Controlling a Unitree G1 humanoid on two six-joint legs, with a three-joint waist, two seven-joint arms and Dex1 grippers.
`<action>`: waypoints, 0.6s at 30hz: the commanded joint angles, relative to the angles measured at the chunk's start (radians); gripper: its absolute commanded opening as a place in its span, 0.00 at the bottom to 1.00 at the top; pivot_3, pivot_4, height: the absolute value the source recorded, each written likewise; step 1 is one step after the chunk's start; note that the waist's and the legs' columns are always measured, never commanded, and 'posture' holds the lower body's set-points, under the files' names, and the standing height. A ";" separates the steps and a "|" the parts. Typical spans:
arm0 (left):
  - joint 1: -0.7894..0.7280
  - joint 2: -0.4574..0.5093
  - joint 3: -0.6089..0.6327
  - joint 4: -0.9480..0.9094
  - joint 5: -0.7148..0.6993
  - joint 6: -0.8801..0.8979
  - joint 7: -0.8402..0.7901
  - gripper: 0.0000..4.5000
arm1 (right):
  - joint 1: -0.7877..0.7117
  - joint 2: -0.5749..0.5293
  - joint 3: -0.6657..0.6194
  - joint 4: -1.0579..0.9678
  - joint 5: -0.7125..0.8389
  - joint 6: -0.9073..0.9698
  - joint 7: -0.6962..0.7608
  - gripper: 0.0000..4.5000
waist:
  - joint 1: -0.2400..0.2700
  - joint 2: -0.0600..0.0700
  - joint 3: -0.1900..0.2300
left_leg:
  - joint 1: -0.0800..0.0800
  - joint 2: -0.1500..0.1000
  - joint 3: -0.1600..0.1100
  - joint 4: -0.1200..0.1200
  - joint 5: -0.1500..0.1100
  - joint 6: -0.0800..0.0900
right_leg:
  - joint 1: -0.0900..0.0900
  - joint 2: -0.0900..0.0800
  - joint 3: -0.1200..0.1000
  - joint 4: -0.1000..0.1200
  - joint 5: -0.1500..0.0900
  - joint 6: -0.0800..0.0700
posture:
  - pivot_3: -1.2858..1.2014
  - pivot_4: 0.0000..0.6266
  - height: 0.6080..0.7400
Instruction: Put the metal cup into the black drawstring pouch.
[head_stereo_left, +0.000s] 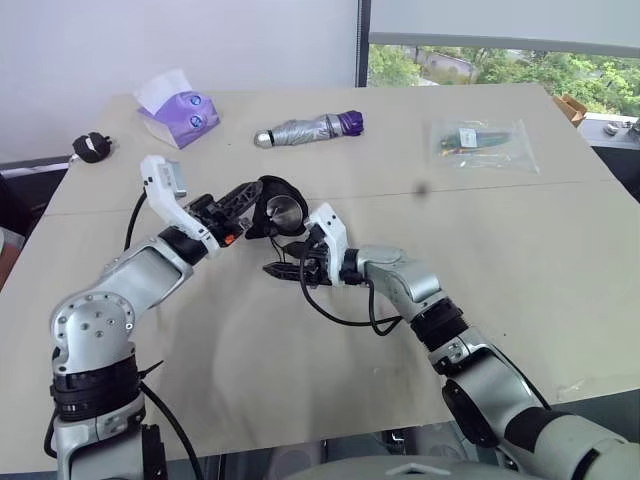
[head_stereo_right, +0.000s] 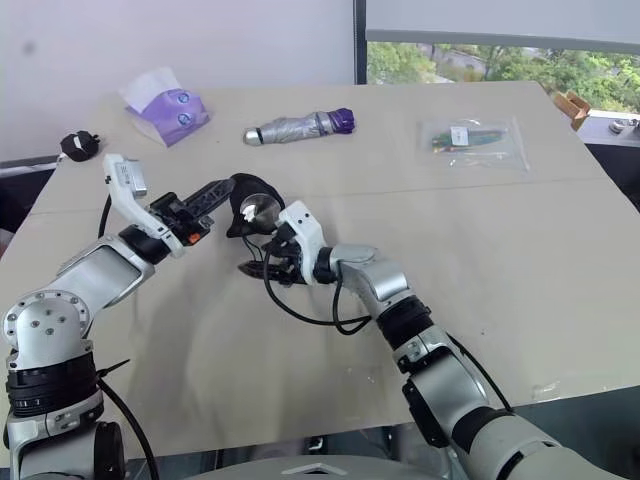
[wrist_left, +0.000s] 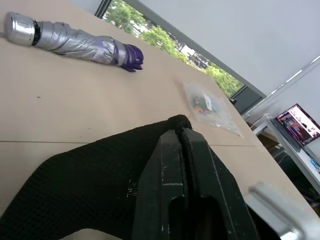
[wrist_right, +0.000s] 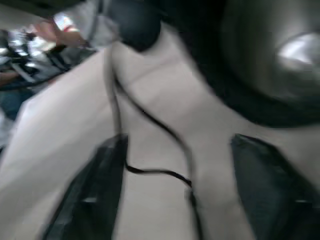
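Note:
The black drawstring pouch (head_stereo_left: 270, 187) hangs above the table's middle, and my left gripper (head_stereo_left: 254, 196) is shut on its rim. In the left wrist view the two fingers (wrist_left: 165, 165) are pressed together on the black fabric (wrist_left: 85, 185). The metal cup (head_stereo_left: 284, 211) shines inside the pouch's open mouth, and it appears again in the right wrist view (wrist_right: 295, 50). Just below the pouch, my right gripper (head_stereo_left: 274, 270) points toward the left arm. Its fingers (wrist_right: 95, 195) stand apart, and a thin black cord (wrist_right: 150, 120) runs between them.
Along the far side of the tan table (head_stereo_left: 520, 260) lie a silver-and-purple folded umbrella (head_stereo_left: 310, 127), a purple tissue pack (head_stereo_left: 178, 112), a small black plug adapter (head_stereo_left: 92, 147) and a clear plastic bag (head_stereo_left: 483, 143). Windows stand behind the table.

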 joint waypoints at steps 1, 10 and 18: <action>0.019 0.004 0.040 -0.047 -0.005 -0.019 -0.011 0.00 | -0.007 -0.006 0.003 -0.066 -0.014 -0.045 0.039 0.27 | -0.002 0.000 0.000 | 0.000 0.000 0.000 0.000 0.000 0.000 | 0.000 0.000 0.000 0.000 0.000 0.000 | 0.52 0.24 1.00; 0.027 -0.058 0.043 -0.051 0.023 -0.072 -0.021 0.00 | -0.034 -0.241 -0.078 -0.445 0.136 0.216 0.180 0.06 | 0.003 0.001 0.001 | 0.000 0.000 -0.002 0.000 0.000 0.000 | 0.000 -0.002 -0.002 0.002 0.000 0.000 | 0.52 0.24 1.00; 0.106 -0.022 0.020 -0.141 0.095 -0.107 -0.179 0.40 | -0.248 -0.588 -0.029 -0.512 0.009 0.161 0.310 0.00 | 0.011 0.001 0.001 | 0.001 0.000 0.001 -0.001 0.000 0.000 | -0.001 0.001 -0.001 0.000 -0.002 -0.004 | 0.52 0.24 1.00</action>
